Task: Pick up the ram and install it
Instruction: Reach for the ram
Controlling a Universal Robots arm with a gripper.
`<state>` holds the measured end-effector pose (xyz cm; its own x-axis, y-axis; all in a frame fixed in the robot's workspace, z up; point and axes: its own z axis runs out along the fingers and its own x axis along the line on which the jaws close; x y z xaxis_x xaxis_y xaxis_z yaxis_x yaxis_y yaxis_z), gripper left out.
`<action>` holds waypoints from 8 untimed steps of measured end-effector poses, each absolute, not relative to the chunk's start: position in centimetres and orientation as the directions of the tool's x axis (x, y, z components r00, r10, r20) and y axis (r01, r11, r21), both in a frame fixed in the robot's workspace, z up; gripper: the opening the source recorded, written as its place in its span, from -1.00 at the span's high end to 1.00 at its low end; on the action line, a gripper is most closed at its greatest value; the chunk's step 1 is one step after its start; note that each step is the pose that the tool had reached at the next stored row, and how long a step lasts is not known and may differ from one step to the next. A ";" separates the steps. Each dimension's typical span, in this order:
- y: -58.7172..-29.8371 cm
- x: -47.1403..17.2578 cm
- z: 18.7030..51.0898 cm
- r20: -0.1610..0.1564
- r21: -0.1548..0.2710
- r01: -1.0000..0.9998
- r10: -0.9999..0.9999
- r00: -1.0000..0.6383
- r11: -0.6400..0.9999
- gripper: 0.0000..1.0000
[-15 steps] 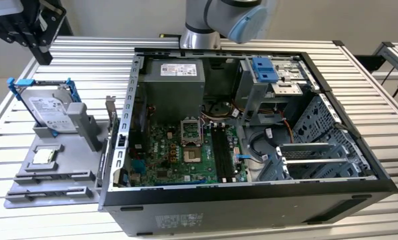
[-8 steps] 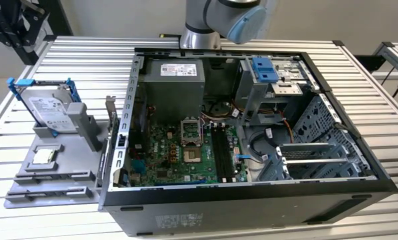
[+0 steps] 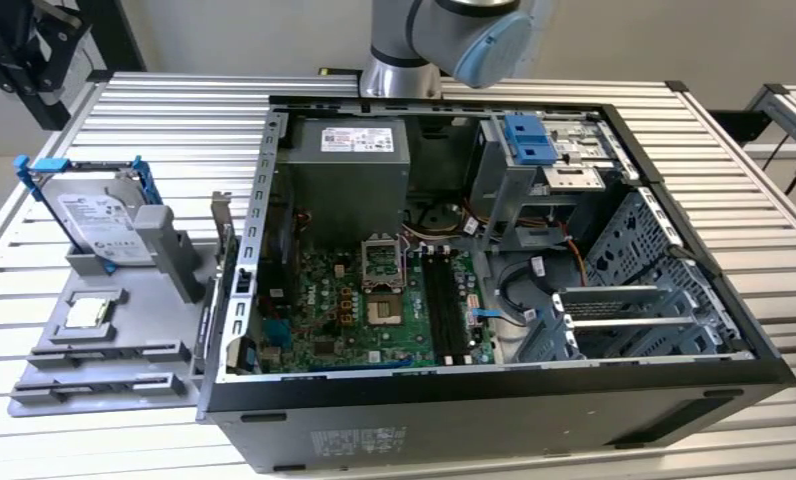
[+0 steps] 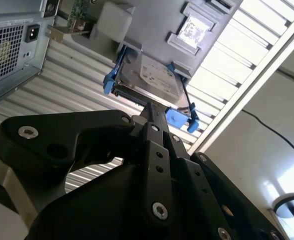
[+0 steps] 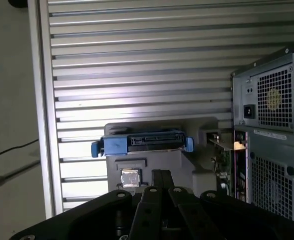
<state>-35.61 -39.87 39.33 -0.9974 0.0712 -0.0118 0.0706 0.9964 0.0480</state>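
On the gray holder (image 3: 51,395) beside the open computer case (image 3: 505,430), what I take to be the ram (image 3: 221,228) is standing on edge. It is a thin board in one of the long, low slots at the holder's front, though I cannot be sure of it from this angle. It is sitting apart from the hard drive in its blue frame (image 3: 98,215) and the small square chip (image 3: 89,312), both resting further back on the holder. The motherboard's black slots (image 3: 441,300) are lying inside the case, well apart from the ram.

The gripper (image 5: 160,174) is hanging above the slatted counter (image 3: 171,110), beyond the holder. Its fingers are pressed together and pinching nothing, and it is facing the hard drive's edge in both wrist views. By my judgement, the ram is not yet picked up. Doing the pick well is calling for fingers spread wide and centred over the board's flat faces. They should be descending clear of the case wall and the drive's frame, then closing squarely so the stick is not tilting.
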 end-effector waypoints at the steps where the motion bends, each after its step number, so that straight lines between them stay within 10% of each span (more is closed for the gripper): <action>1: -39.9 -35.6 39.3 -0.012 0.048 0.071 0.071 -0.997 0.996 1.00; 8: -39.9 -35.6 39.3 -0.012 0.048 0.071 0.071 -0.997 0.996 1.00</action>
